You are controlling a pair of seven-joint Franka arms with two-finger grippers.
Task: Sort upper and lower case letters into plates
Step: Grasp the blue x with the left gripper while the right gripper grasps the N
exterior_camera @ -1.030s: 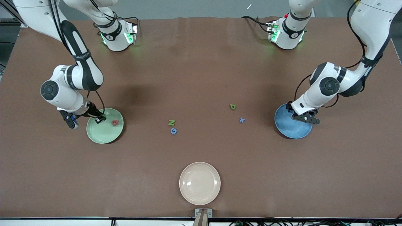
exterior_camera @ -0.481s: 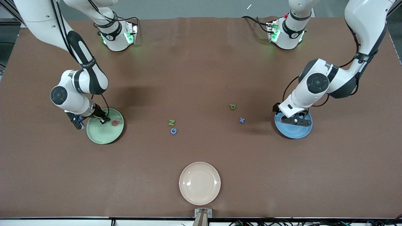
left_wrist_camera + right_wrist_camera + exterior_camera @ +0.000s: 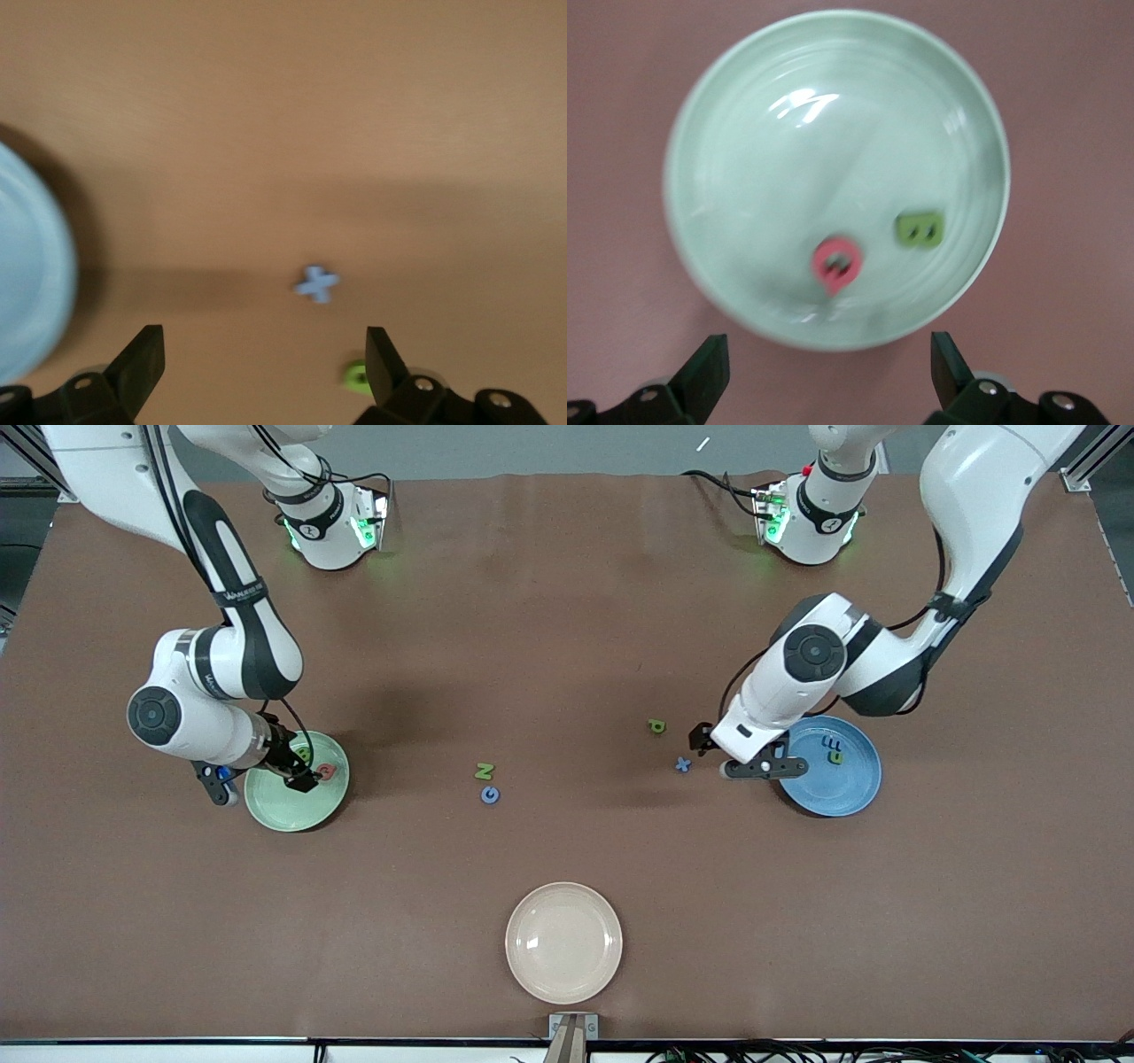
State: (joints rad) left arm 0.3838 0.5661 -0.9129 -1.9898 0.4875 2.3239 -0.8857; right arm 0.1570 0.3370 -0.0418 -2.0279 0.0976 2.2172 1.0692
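The pale green plate [image 3: 282, 808] holds a pink Q [image 3: 327, 771] and a green B [image 3: 305, 754]; in the right wrist view the plate [image 3: 744, 159], Q [image 3: 836, 263] and B [image 3: 920, 228] show clearly. My right gripper [image 3: 257, 779] is open and empty over that plate's rim [image 3: 828, 354]. The blue plate [image 3: 842, 793] holds a blue E-like letter [image 3: 831, 741] and a green u [image 3: 834, 757]. My left gripper [image 3: 740, 755] is open and empty beside it, over the table close to the blue x [image 3: 682, 763]; its own view [image 3: 261, 354] shows the x [image 3: 316, 284] and green p [image 3: 357, 377].
The green p [image 3: 656, 726] lies a little farther from the front camera than the x. A green N [image 3: 484, 771] and a blue G [image 3: 490, 794] lie together mid-table. A cream-white plate [image 3: 563, 942] sits near the table's front edge.
My left gripper has moved off the blue plate toward the blue x, uncovering the two letters in that plate. My right gripper shifted slightly at the green plate, where the green B now lies.
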